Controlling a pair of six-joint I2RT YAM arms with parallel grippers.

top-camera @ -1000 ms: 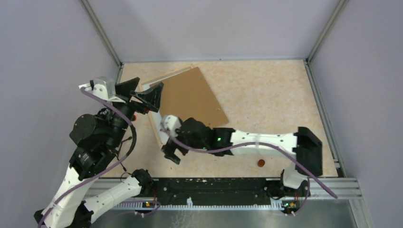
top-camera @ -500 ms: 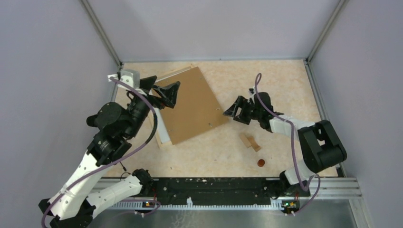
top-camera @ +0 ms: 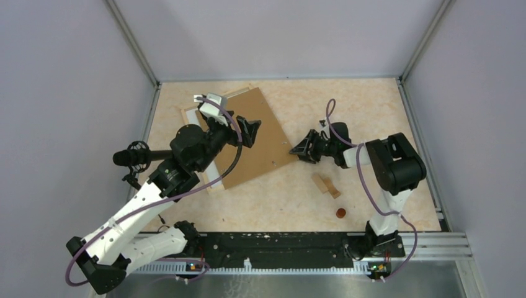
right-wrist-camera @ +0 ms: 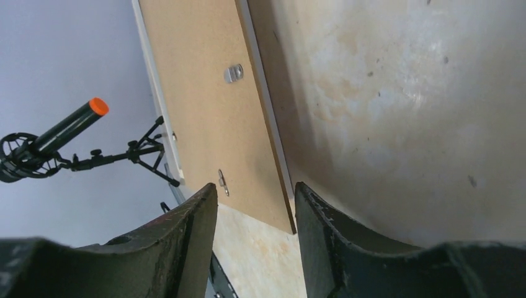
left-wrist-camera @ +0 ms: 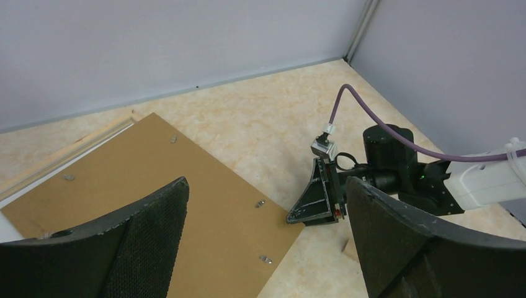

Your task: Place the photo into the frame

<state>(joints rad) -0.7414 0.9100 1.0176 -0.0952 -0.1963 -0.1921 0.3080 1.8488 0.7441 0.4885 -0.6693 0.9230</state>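
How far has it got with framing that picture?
Done: the photo lies board-side up over the frame, but askew, apparently not seated. In hand: the right jaws, part open, are at its corner; the left jaws hover open above. Left: squaring it and pressing it in.

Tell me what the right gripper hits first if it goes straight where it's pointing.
Probably the photo, back up: the right gripper aims at its nearest corner, almost touching. Relative height is unclear.
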